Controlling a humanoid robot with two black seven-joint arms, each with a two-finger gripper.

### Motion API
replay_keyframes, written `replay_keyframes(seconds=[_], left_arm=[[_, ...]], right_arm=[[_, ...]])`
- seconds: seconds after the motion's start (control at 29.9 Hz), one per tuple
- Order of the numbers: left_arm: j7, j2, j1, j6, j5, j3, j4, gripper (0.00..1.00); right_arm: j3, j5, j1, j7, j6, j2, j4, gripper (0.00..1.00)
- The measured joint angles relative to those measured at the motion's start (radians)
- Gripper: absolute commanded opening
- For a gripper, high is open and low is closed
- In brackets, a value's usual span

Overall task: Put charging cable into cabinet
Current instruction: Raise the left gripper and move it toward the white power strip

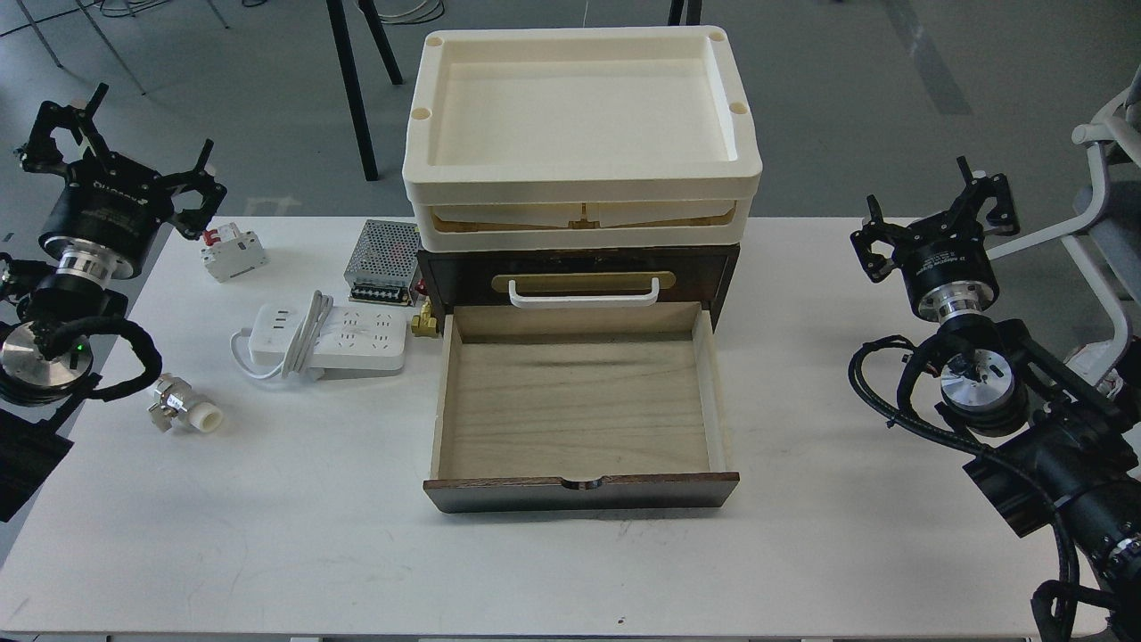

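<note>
The charging cable [332,340], a flat white power strip with its cord looped over it, lies on the white table just left of the cabinet [463,272]. The cabinet is dark brown, and its pale wood drawer [575,392] is pulled out toward me with nothing in it. Above the drawer sits a white handle [584,294] on a brass plate. My left gripper [120,152] hovers open at the table's far left, well away from the cable. Over the table's right edge, my right gripper [927,212] is open and holds nothing.
A cream plastic tray [579,192] rests on top of the cabinet. A perforated metal power-supply box [383,259] and a white circuit breaker [232,252] stand behind the cable. A small metal-and-white fitting [184,407] lies front left. A chair [1105,152] stands at right.
</note>
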Motion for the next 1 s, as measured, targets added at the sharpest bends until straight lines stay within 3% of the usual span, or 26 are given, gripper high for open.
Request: replay_keyframes(seconds=[0.47,0.64,0.87,1.0], left_arm=[[0.003,-0.007,-0.010,0.000,0.044,0.024,-0.008,1.00],[0.000,0.048,-0.082,0.000,0.278,0.073,-0.020,0.97],[-0.005,0.286,-0.167,0.001,0.641,0.076,-0.286,0.96],[-0.005,0.312,-0.231,0.008,0.978,0.082,-0.327,0.96]], right_arm=[[0.002,0.000,0.000,0.001,-0.001,0.003,-0.002,1.00],[0.003,-0.002,0.000,0.003,-0.003,0.006,-0.002,1.00],[0.005,-0.002,0.000,0.004,-0.003,0.005,-0.002,1.00],[0.005,-0.002,0.000,0.004,-0.003,0.004,-0.002,1.00]])
